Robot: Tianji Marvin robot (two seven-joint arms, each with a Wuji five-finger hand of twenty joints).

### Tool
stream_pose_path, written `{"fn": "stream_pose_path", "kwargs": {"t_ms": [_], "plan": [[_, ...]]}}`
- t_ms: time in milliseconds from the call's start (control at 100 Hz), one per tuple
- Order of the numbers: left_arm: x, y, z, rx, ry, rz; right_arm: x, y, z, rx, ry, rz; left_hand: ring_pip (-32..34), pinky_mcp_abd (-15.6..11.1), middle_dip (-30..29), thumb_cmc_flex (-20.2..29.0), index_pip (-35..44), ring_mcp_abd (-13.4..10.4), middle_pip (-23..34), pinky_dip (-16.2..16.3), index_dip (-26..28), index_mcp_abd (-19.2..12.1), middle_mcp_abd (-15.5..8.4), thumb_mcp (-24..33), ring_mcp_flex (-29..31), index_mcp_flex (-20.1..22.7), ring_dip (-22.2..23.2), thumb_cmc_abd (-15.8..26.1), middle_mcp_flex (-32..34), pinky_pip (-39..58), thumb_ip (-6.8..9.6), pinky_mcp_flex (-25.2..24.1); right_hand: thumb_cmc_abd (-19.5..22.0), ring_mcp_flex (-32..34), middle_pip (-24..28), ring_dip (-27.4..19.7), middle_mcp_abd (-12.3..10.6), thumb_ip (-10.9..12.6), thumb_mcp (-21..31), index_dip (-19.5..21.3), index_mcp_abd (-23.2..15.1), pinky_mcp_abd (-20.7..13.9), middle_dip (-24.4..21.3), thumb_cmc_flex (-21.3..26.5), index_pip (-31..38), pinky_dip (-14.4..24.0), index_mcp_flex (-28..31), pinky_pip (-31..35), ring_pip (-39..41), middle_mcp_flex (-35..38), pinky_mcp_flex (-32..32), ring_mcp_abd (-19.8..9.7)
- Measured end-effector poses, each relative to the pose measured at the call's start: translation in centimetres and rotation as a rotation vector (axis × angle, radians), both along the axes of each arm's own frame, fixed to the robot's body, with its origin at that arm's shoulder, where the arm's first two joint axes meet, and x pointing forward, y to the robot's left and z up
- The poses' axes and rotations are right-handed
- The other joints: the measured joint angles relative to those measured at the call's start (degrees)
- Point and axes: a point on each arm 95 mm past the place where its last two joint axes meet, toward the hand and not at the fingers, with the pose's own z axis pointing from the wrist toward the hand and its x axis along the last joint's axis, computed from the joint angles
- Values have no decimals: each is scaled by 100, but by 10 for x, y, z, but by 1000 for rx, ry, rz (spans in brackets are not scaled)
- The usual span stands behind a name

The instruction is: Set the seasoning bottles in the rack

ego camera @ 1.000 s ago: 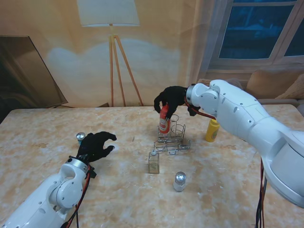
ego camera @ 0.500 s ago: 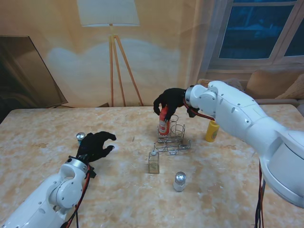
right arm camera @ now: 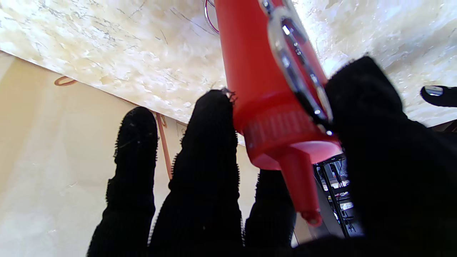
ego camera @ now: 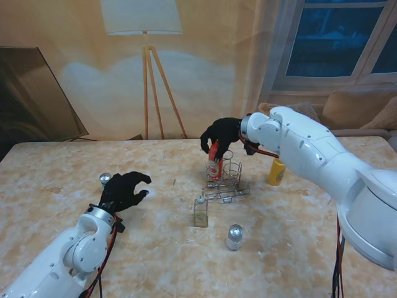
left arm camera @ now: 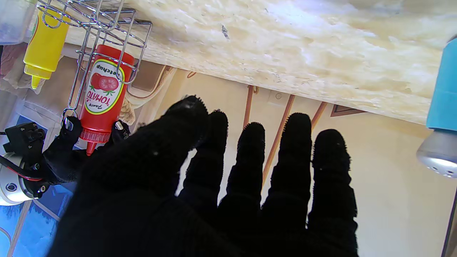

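While my right hand (ego camera: pixel 224 131) grips ketchup bottle (ego camera: pixel 214 160) half inside rack (ego camera: pixel 224 181), tilt could snag wire, tip rack; left hand (ego camera: pixel 126 189) spread, empty.

In the stand's view the right hand (ego camera: pixel 224 131) is covering the cap of the ketchup bottle (ego camera: pixel 214 162), and the wire rack (ego camera: pixel 226 181) is crossing its lower part, so how deep it is sitting is staying unclear. The right wrist view is cutting off the bottle's body at the edge, and its label is out of sight. In the left wrist view the shaker (left arm camera: pixel 441 117) is running off the edge, and the left hand (left arm camera: pixel 200 192) is hiding what lies behind.
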Motion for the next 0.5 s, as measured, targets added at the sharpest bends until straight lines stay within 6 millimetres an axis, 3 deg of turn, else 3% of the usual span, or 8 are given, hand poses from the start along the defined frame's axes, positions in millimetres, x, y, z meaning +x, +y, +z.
{"fn": "stream_pose_path", "kwargs": {"t_ms": [500], "plan": [[0, 1, 0, 1, -4, 2, -1, 0, -4, -11, 17, -1, 0, 0, 0, 0, 0, 0, 0, 0, 0, 0, 0, 0, 0, 0, 0, -1, 0, 0, 0, -1, 284, -64, 18, -205, -6, 74, -247, -121, 12, 0, -215, 0, 0, 2, -86, 0, -142, -66, -51, 52]]}}
